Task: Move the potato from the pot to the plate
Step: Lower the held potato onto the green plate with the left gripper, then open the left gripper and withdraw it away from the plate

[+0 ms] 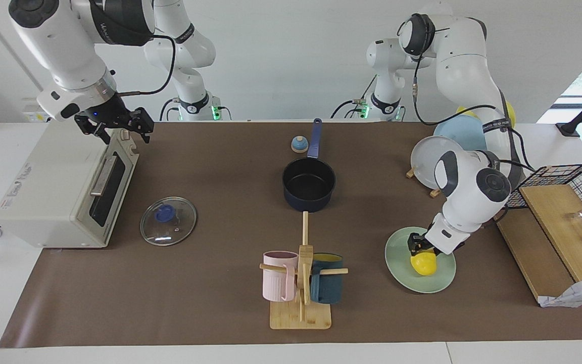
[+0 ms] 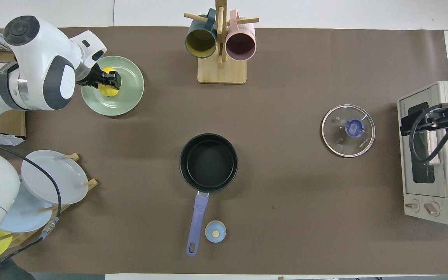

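The yellow potato (image 1: 425, 264) (image 2: 108, 90) lies on the mint-green plate (image 1: 402, 273) (image 2: 126, 101) at the left arm's end of the table. My left gripper (image 1: 418, 246) (image 2: 109, 79) is low over the plate, right on top of the potato. The dark blue pot (image 1: 308, 184) (image 2: 208, 161) stands mid-table with nothing inside, its long handle pointing toward the robots. My right gripper (image 1: 116, 129) (image 2: 414, 124) waits open above the toaster oven, holding nothing.
A toaster oven (image 1: 53, 187) stands at the right arm's end, a glass lid (image 1: 168, 221) beside it. A mug tree (image 1: 302, 283) stands farther from the robots than the pot. A plate rack (image 1: 437, 162), wire basket (image 1: 569, 187) and small blue dome (image 1: 299, 144) stand nearby.
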Controlling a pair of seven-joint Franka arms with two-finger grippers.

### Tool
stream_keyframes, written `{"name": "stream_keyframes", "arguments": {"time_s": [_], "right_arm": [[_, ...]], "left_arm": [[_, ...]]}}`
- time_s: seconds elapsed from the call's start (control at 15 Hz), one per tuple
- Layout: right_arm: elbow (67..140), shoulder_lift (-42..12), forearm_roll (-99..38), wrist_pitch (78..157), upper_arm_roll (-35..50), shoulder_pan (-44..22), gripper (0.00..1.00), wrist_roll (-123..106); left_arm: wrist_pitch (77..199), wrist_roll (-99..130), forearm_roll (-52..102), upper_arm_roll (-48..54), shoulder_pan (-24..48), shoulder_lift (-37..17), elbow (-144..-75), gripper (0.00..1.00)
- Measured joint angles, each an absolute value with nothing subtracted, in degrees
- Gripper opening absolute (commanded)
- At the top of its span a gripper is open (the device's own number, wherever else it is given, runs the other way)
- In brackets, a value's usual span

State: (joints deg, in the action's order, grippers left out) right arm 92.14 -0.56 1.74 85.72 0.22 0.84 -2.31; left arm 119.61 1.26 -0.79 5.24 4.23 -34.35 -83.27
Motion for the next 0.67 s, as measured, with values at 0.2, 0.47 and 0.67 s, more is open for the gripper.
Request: {"name": "stream_keyframes", "arguments": {"time_s": [0.2, 0.47, 0.67], "right_arm": [[92.1, -0.6, 1.7, 85.7, 0.2, 0.9, 1.00, -2.3], [92.1, -0.6, 1.7, 85.7, 0.2, 0.9, 1.00, -2.3], [92.1, -0.6, 1.7, 85.7, 0.2, 0.9, 1.00, -2.3]], "left_arm": [[118.8, 1.2, -1.0, 5.1, 4.1, -32.0, -82.2, 1.00], [110.7, 1.9, -1.0, 4.7, 3.1, -23.1, -81.6, 1.00], [102.5, 2.0, -1.0, 4.3, 2.7, -15.7, -81.5, 1.00]]}}
